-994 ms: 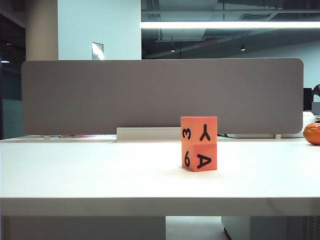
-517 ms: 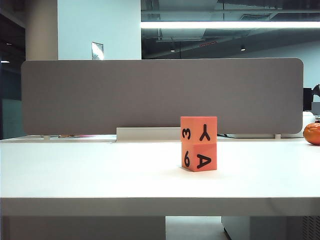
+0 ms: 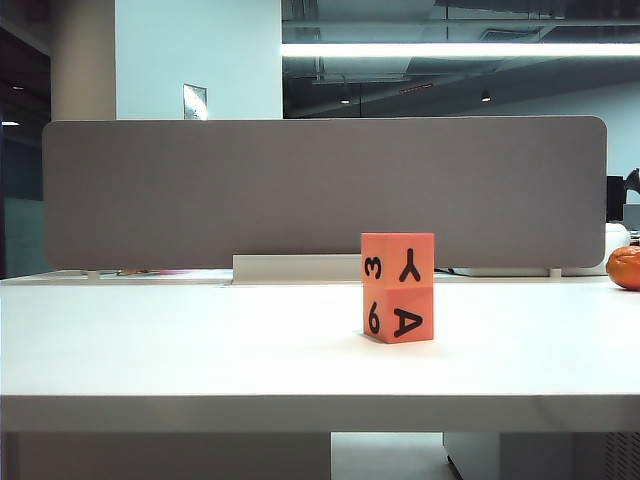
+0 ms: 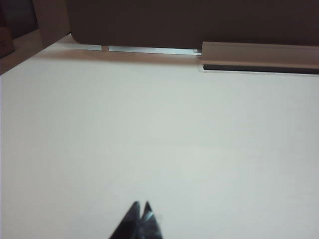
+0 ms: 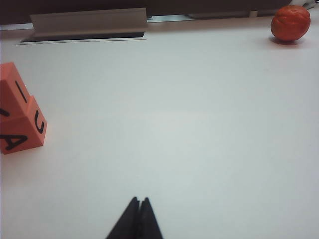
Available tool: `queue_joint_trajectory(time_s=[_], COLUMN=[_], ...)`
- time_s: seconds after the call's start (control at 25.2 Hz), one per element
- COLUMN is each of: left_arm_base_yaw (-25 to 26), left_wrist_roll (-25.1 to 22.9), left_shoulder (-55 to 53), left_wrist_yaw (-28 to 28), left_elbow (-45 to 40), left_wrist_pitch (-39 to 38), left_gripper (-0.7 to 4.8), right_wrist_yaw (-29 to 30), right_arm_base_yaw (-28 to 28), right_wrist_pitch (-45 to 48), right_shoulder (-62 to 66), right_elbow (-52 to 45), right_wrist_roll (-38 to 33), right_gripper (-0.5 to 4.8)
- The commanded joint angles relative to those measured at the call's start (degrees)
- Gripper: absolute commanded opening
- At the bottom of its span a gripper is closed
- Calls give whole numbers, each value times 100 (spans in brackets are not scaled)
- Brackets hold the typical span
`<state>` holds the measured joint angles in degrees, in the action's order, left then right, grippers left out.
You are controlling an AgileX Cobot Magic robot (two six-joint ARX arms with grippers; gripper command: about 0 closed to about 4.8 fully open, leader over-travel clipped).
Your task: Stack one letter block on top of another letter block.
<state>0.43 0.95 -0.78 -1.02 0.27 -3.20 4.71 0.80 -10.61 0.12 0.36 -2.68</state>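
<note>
The orange block marked Y and 3 [image 3: 398, 260] sits squarely on top of the orange block marked A and 6 [image 3: 398, 315] on the white table [image 3: 200, 350]. In the right wrist view the same stack shows at the frame's edge, upper block [image 5: 12, 89] over lower block [image 5: 22, 132]. My right gripper [image 5: 139, 200] is shut and empty, well apart from the stack. My left gripper [image 4: 141, 204] is shut too, over bare table, with no block in its view. Neither arm appears in the exterior view.
A grey divider panel [image 3: 320, 190] runs along the table's far edge, with a pale cable tray [image 3: 295, 268] at its foot. An orange round fruit [image 3: 625, 267] lies at the far right, also seen as the fruit [image 5: 290, 23] in the right wrist view.
</note>
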Motion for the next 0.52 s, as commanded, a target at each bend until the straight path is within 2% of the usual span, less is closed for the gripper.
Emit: queue_joint_trajectory(time_s=[0.04,0.52], left_arm_base_yaw=[4,2], left_wrist_roll=[-9,-9], left_shoulder=[57,57], left_wrist_yaw=[13,39], left_elbow=[17,17], left_wrist_pitch=[74,50], left_gripper=[-5,-5], right_wrist_yaw=[-11,-11], right_arm_base_yaw=[2,2], right_wrist_pitch=[52,55], right_shoulder=[-4,-4], right_elbow=[-24,-24], right_wrist_roll=[13,13], right_gripper=[0,0])
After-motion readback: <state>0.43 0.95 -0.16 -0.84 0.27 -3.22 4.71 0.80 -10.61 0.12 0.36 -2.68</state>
